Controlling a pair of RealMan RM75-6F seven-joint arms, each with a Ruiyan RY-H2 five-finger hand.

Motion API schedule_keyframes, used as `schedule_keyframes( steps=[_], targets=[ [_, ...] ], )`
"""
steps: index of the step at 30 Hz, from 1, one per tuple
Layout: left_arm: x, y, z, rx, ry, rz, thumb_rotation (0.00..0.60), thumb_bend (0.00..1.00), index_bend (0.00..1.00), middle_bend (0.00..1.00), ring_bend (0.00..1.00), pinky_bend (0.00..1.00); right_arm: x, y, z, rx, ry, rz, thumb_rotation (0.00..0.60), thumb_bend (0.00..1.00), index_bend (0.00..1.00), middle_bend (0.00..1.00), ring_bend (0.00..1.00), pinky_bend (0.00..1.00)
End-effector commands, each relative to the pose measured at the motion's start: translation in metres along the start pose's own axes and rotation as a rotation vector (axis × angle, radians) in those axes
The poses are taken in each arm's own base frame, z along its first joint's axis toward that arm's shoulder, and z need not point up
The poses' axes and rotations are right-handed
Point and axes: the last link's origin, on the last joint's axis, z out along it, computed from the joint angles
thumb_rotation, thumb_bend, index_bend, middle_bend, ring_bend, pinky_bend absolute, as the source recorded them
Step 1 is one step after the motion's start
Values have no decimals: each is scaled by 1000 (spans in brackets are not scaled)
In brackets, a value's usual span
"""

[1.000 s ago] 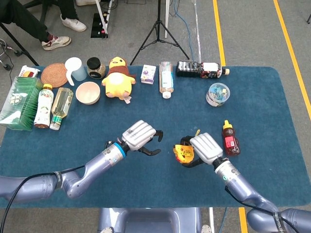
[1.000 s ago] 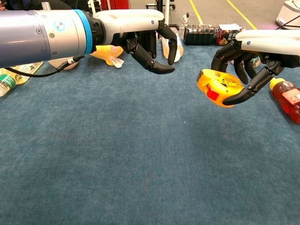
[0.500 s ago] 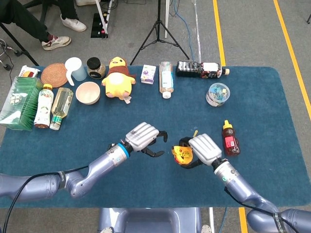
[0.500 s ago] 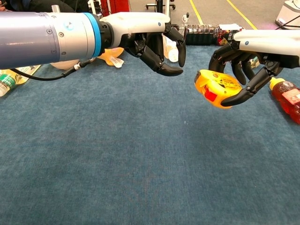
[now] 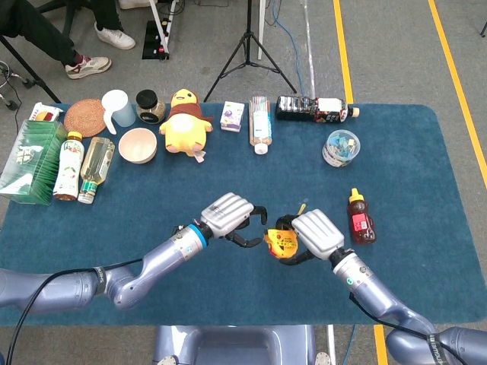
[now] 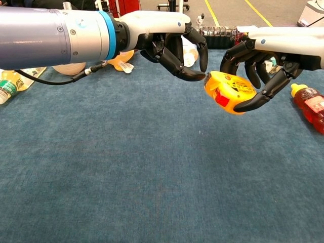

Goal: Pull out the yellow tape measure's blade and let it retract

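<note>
The yellow tape measure, with a red button on its face, is held above the blue cloth by my right hand, whose dark fingers wrap over its top and side. My left hand hangs just left of it with fingers curled and apart, its fingertips reaching the tape measure's left edge. Whether they touch the blade tab is not clear. No blade shows pulled out.
A red sauce bottle lies right of my right hand. Along the far edge stand a yellow plush duck, a bowl, bottles, a small box, a dark bottle and a clip tub.
My left hand has moved right, closing the gap to the tape measure. My right hand has carried the tape measure slightly left toward it.
</note>
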Motion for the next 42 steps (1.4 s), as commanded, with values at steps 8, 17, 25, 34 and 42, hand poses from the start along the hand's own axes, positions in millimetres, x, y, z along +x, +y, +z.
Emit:
schedule_keyframes(
  steps=[8,17,25,34,42],
  targets=[
    [-2,2,3,-3,-7,-4,415,298,426,1000,1000,982,0,-1,-1,4,1,1,439,258,585,617,599,589],
    [-3,3,4,-3,-13,-7,415,297,461,1000,1000,982,-1,-3,-1,12,-1,0,445,258,585,617,599,589],
    [-3,4,5,-2,-17,-17,412,297,461,1000,1000,982,0,-6,-1,24,2,0,442,258,586,617,599,589],
    [-4,7,6,-4,-34,-50,412,298,509,1000,1000,982,2,-7,1,20,4,-1,443,258,586,617,599,589],
    [-3,5,5,2,-34,-52,408,297,582,1000,1000,982,1,-2,1,1,-1,-3,442,257,586,617,599,589]
  ],
)
